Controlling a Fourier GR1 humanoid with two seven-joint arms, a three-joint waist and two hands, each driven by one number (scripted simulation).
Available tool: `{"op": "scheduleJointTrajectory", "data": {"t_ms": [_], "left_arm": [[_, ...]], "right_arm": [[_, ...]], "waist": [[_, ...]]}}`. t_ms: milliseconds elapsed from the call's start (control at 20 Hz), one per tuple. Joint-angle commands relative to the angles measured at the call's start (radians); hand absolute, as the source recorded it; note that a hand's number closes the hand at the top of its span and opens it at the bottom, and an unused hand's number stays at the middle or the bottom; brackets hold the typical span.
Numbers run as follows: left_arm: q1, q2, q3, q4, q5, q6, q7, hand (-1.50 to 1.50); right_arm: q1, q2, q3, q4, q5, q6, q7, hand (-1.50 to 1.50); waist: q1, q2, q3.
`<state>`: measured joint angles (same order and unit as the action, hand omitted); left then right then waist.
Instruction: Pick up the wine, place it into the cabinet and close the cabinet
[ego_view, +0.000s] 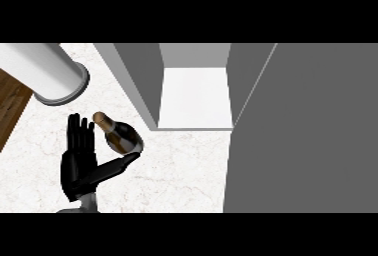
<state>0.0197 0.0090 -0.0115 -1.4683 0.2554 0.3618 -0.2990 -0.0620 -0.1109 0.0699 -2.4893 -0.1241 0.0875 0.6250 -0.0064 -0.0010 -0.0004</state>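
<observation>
We see the wine bottle (122, 136) on the pale worktop (170, 170), just at 1 o'clock of the left hand (80, 165). Its brown-capped neck points toward 11 o'clock and its dark body sits toward 5. From this steep angle we cannot tell whether it stands upright or leans.

The hand is released. Its fingers (77, 132) are straight and point to 12 o'clock just beside the neck, and the thumb (118, 162) stretches out toward 2 o'clock and meets the bottle's lower body. Nothing is curled round the glass, so we judge the pick-up not yet made. The right hand does not show.

We expect the bottle to handle as stiff, smooth glass: heavy for its width if full, slippery on its glossy sides, and breakable if it tips or knocks the cabinet (140, 85) wall. The best hold looks to be round the wide body, near where the weight sits, with fingers on one side and thumb opposite. The narrow neck would let it swing.

The open cabinet lies at about 1 o'clock from the bottle, its white floor bare, and the cabinet door (303, 130) stands open at 3 o'clock. A white cylinder (44, 70) sits at 10 o'clock, well apart from the path.
</observation>
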Motion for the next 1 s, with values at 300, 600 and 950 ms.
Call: {"op": "scheduleJointTrajectory", "data": {"t_ms": [300,600,950], "left_arm": [[-0.049,0.004,0.039,0.211,0.058,-0.069,-0.135,-1.5],[-0.055,-0.008,-0.002,0.164,0.049,-0.033,-0.108,-1.5],[-0.152,0.005,0.103,0.446,0.082,-0.147,-0.258,-1.5]], "right_arm": [[0.013,0.019,0.015,-0.129,-0.061,-0.019,0.075,-1.5],[-0.007,-0.011,-0.048,-0.143,-0.116,-0.007,0.116,-1.5],[0.015,0.028,0.016,-0.157,-0.051,-0.01,0.088,-1.5]], "waist": [[0.0,0.001,0.0],[0.003,-0.001,0.0],[-0.004,0.001,0.0]]}}
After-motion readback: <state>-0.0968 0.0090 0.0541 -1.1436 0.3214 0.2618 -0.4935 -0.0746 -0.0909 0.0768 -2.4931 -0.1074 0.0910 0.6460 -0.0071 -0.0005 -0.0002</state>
